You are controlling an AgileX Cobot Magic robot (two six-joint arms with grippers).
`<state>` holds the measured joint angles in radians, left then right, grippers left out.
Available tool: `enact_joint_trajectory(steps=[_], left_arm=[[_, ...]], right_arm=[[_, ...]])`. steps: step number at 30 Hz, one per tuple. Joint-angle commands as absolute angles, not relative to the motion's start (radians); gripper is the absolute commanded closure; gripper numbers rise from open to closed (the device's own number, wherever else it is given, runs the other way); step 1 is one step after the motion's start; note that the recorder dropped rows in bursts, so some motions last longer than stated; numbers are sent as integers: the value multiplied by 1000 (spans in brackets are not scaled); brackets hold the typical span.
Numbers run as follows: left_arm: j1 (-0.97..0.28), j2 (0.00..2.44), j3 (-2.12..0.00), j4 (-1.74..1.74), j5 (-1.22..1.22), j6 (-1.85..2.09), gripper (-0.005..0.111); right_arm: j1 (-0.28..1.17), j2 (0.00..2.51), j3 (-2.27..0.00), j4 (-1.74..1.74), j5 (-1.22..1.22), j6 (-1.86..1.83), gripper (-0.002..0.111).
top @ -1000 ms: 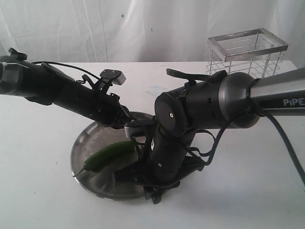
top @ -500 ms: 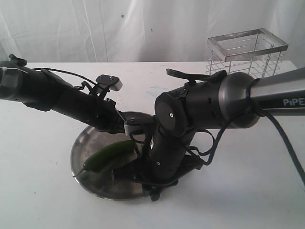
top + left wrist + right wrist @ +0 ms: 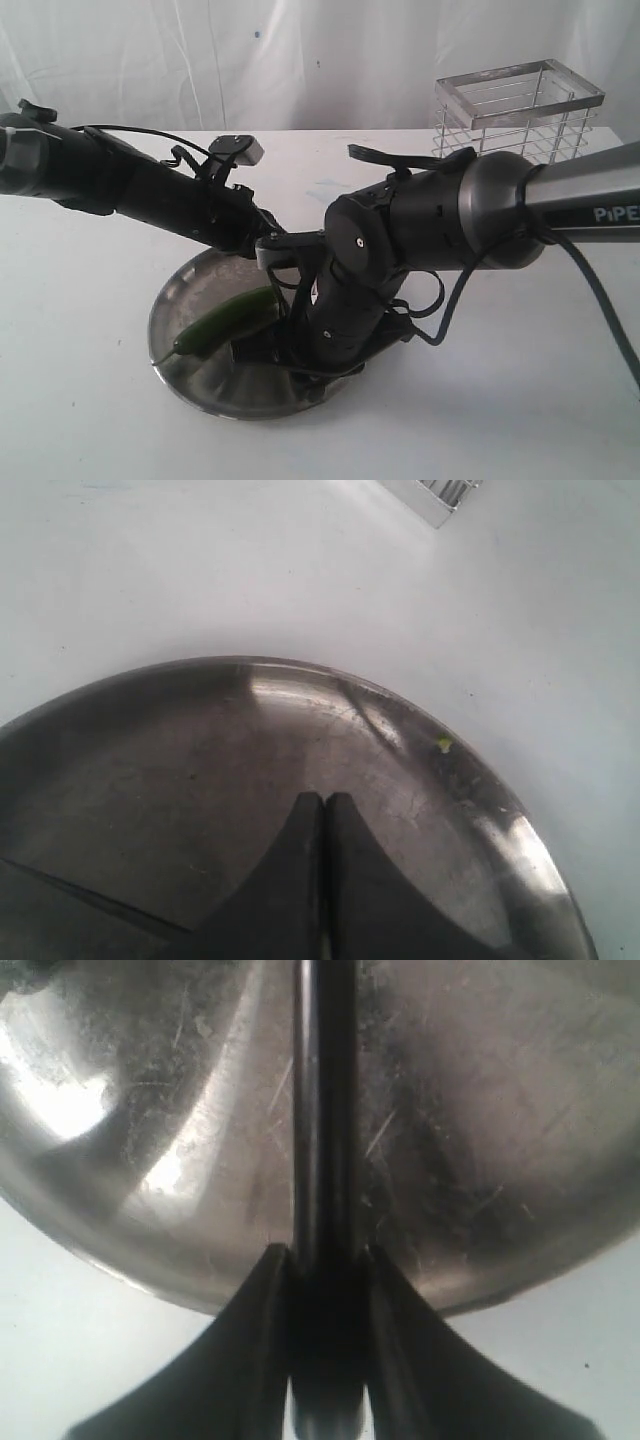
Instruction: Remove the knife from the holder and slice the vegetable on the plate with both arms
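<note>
knife point(image 3: 324, 1110) in the right hand point(image 3: 325, 1253), dark blade over the plate point(image 3: 480, 1140)

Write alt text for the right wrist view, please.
A slim dark knife, clamped between two black jaws, reaches out over a scratched steel plate. White table shows past the plate's rim.

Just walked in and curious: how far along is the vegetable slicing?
Done: the knife is out of the holder, clamped in the right gripper above the plate. In hand: apparently bringing it to the vegetable. Left: the vegetable looks whole, no slices visible; the left gripper is shut and empty above the plate.
</note>
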<state>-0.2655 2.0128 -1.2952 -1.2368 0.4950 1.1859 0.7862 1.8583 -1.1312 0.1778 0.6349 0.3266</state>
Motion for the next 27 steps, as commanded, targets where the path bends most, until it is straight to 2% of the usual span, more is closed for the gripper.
enact_joint_trajectory(steps=[1,14,27], left_arm=[[-261,2013,-1298,-1239,514,1185,107],[-261,2013,-1298,-1239,514,1185,107],[-261,2013,-1298,-1210,514,1186,107]], right_arm=[[787,1858,-1128,163,626,321,108],[800,1858,-1128,90,679,385,108],[831,1858,-1128,66,630,418,108]])
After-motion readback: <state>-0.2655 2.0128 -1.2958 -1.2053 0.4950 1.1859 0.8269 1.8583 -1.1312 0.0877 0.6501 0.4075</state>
